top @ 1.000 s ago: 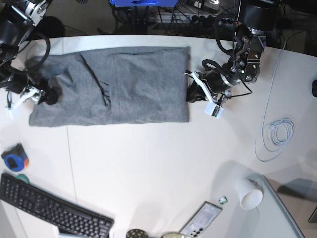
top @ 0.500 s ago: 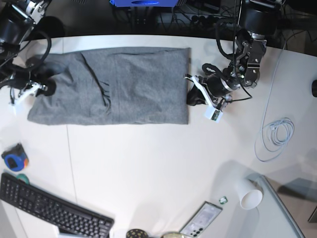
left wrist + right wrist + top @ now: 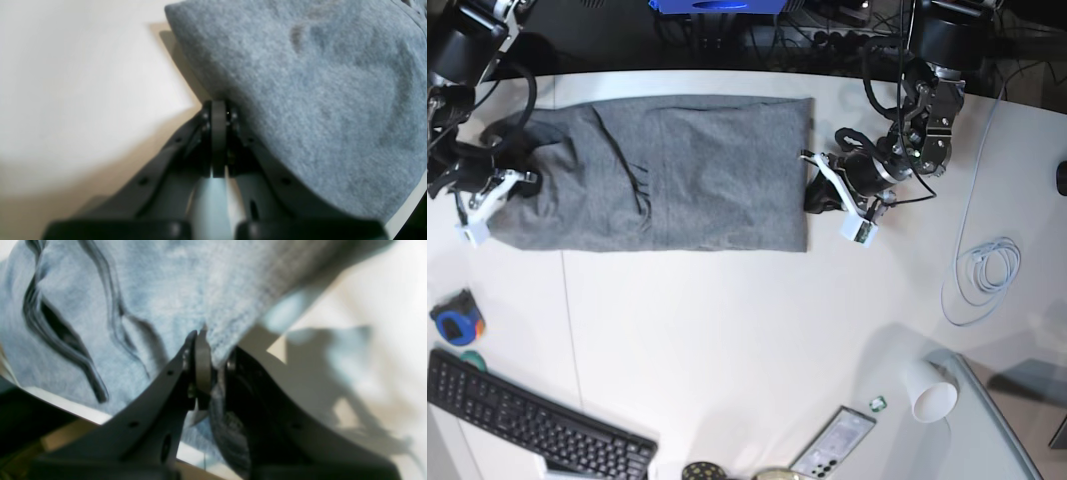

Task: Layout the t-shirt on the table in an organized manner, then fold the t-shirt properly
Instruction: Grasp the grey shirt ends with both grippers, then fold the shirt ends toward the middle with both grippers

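At the far left of the base view, the right gripper [image 3: 515, 182] sits at the left end of the t-shirt [image 3: 687, 170]. Its wrist view shows the jaws drawn together with a fold of grey cloth pinched between them, the fabric bunching into dark ripples just beyond the tips. That grip looks shallow to me; if only the top layer is caught, a pull could peel that layer away and leave the rest behind, wrecking the flat lay.

The t-shirt itself lies spread as a long grey band across the far part of the table [image 3: 747, 330], mostly smooth, with a creased line left of its middle and some puckering near the left end. Those wrinkles could get locked in once a fold goes over them.

At the right end, the left gripper [image 3: 819, 196] rests against the shirt's edge. In its wrist view the jaws are pressed tightly together right at the hem, with cloth draped over one side; I cannot tell whether any fabric is actually caught between them. If it holds nothing, a lift would raise only the left end and drag the shirt askew.

Farther right, a coiled white cable [image 3: 983, 270] lies well apart from the shirt, and a paper cup [image 3: 933, 392] stands near the table's front corner.
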`<action>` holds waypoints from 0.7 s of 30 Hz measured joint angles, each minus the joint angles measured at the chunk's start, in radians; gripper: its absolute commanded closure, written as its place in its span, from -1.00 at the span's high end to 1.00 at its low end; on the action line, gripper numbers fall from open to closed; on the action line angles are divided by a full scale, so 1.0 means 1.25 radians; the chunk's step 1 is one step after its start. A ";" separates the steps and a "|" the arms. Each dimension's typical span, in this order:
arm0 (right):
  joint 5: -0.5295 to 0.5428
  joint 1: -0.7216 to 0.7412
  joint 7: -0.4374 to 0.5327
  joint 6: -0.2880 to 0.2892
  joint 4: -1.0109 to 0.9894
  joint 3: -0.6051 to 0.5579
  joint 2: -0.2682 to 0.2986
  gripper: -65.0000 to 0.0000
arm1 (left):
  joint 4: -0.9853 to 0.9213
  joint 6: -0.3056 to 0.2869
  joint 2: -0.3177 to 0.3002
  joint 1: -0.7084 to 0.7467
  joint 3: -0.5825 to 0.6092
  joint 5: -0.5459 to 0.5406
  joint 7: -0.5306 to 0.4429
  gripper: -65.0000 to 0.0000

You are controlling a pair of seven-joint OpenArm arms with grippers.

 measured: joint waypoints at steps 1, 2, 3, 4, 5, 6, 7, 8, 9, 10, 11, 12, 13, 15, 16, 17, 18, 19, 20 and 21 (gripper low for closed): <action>0.002 -0.003 -0.015 0.000 0.027 0.000 -0.012 -0.99 | 0.000 0.000 0.004 0.000 0.000 0.000 0.000 -1.00; -0.002 -0.009 -0.031 0.000 0.060 0.000 -0.025 -0.99 | 0.000 0.000 0.008 0.000 -0.001 0.000 0.000 -1.00; 0.003 -0.017 -0.038 0.001 0.092 -0.005 -0.037 -0.99 | 0.000 0.000 0.012 0.000 -0.001 0.001 0.001 -1.00; 0.005 -0.026 -0.049 0.001 0.125 -0.005 -0.047 -0.99 | 0.001 0.000 0.015 0.000 0.000 0.000 0.004 -1.00; 0.004 -0.031 -0.058 0.001 0.152 -0.005 -0.057 -0.99 | 0.001 0.000 0.019 0.000 0.000 0.001 0.003 -1.00; 0.000 -0.036 -0.069 0.001 0.176 -0.005 -0.065 -0.99 | 0.001 0.000 0.021 0.000 0.000 0.001 0.003 -1.00; -0.002 -0.039 -0.083 0.001 0.200 -0.005 -0.074 -0.99 | 0.001 0.000 0.024 0.000 0.000 0.001 0.004 -1.00; -0.002 -0.040 -0.096 0.001 0.219 -0.005 -0.083 -0.99 | 0.001 0.000 0.028 0.000 0.000 0.002 0.005 -1.00; 0.000 -0.040 -0.110 0.001 0.237 -0.005 -0.089 -0.99 | 0.001 0.000 0.030 0.000 0.000 0.003 0.005 -1.00; 0.004 -0.039 -0.124 0.001 0.250 -0.006 -0.094 -0.99 | 0.001 0.000 0.032 0.000 0.000 0.003 0.006 -1.00; 0.000 -0.038 -0.135 0.001 0.263 -0.006 -0.102 -0.99 | 0.001 0.000 0.032 0.000 0.000 0.003 0.005 -1.00; 0.001 -0.038 -0.145 0.001 0.273 -0.006 -0.106 -0.99 | 0.001 0.000 0.032 0.000 0.000 0.003 0.006 -1.00; 0.000 -0.038 -0.156 0.001 0.282 -0.006 -0.114 -0.99 | 0.001 0.000 0.032 0.000 0.000 0.003 0.006 -1.00; -0.001 -0.038 -0.175 0.002 0.298 -0.005 -0.131 -0.99 | 0.001 0.000 0.032 0.000 0.000 0.003 0.006 -1.00; 0.000 -0.038 -0.187 0.001 0.306 -0.005 -0.139 -0.99 | 0.001 0.000 0.032 0.000 0.000 0.003 0.006 -1.00; 0.000 -0.038 -0.193 0.001 0.316 -0.005 -0.149 -0.99 | 0.001 0.000 0.032 0.000 0.000 0.003 0.006 -1.00; 0.001 -0.038 -0.199 0.001 0.326 -0.005 -0.158 -0.99 | 0.001 0.000 0.032 0.000 0.000 0.003 0.006 -1.00; 0.000 -0.038 -0.214 0.001 0.338 -0.005 -0.166 -0.99 | 0.001 0.000 0.032 0.000 0.000 0.003 0.006 -1.00; 0.000 -0.038 -0.224 0.002 0.347 -0.005 -0.172 -0.99 | 0.001 0.000 0.032 0.000 0.000 0.003 0.006 -1.00; 0.000 -0.038 -0.228 0.001 0.355 -0.005 -0.180 -0.99 | 0.001 0.000 0.032 0.000 0.000 0.003 0.006 -1.00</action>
